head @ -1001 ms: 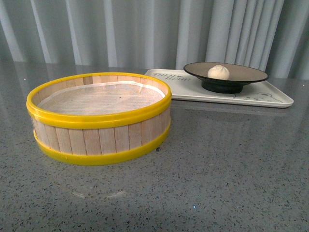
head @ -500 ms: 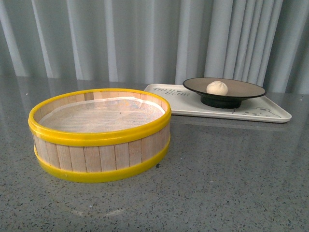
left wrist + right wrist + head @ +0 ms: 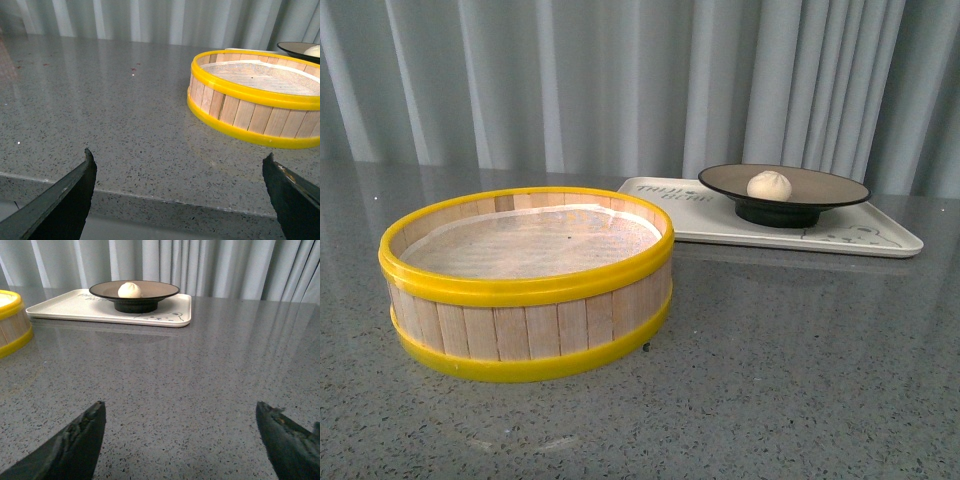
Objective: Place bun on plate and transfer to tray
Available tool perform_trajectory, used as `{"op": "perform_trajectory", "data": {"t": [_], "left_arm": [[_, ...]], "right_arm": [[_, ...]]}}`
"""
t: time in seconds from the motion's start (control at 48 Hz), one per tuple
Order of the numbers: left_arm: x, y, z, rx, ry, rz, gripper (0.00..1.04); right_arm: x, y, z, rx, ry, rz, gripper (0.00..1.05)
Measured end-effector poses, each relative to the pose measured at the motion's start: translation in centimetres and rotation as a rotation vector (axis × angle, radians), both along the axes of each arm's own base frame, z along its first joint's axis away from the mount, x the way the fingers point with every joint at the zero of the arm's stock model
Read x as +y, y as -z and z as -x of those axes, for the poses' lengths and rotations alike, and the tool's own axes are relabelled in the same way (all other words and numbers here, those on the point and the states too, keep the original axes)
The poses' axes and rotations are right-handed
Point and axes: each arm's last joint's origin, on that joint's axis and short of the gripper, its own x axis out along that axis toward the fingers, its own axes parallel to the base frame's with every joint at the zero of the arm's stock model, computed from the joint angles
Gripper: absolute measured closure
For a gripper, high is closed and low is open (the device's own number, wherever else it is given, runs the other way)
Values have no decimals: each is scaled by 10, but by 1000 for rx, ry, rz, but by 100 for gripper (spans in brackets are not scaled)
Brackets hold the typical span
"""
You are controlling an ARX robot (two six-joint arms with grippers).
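Note:
The cream-white bun (image 3: 769, 185) (image 3: 129, 290) lies in the middle of the black-rimmed plate (image 3: 840, 186) (image 3: 160, 289). That plate stands on the cream tray (image 3: 880, 240) (image 3: 65, 307) at the back right of the grey table. Neither arm shows in the front view. My left gripper (image 3: 178, 162) is open over the table's near edge, well short of the steamer basket, with nothing between its fingers. My right gripper (image 3: 181, 412) is open low over bare table, far in front of the tray, holding nothing. A sliver of the plate (image 3: 295, 48) and of the bun (image 3: 314, 50) shows behind the basket in the left wrist view.
A round wooden steamer basket (image 3: 526, 283) (image 3: 255, 95) with yellow rims and a white liner stands at the front left, with nothing inside; its edge (image 3: 11, 322) shows in the right wrist view. Grey pleated curtains (image 3: 620, 80) hang behind the speckled table (image 3: 800, 380).
The front view has tilted or risen slightly, so basket, plate and tray sit lower in the picture. Bun, plate and tray keep their places relative to each other.

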Motion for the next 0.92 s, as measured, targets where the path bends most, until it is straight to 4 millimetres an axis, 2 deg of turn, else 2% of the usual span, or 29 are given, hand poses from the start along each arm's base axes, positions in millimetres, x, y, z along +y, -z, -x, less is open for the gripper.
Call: {"op": "perform_trajectory", "data": {"t": [0.042,0.063,0.125,0.918], "left_arm": [[0,0,0,0,0,0,7],[0,0,0,0,0,0,7],[0,0,0,0,0,0,7],[0,0,0,0,0,0,7]], "right_arm": [[0,0,0,0,0,0,7],[0,0,0,0,0,0,7],[0,0,0,0,0,0,9],[0,0,0,0,0,0,8]]}}
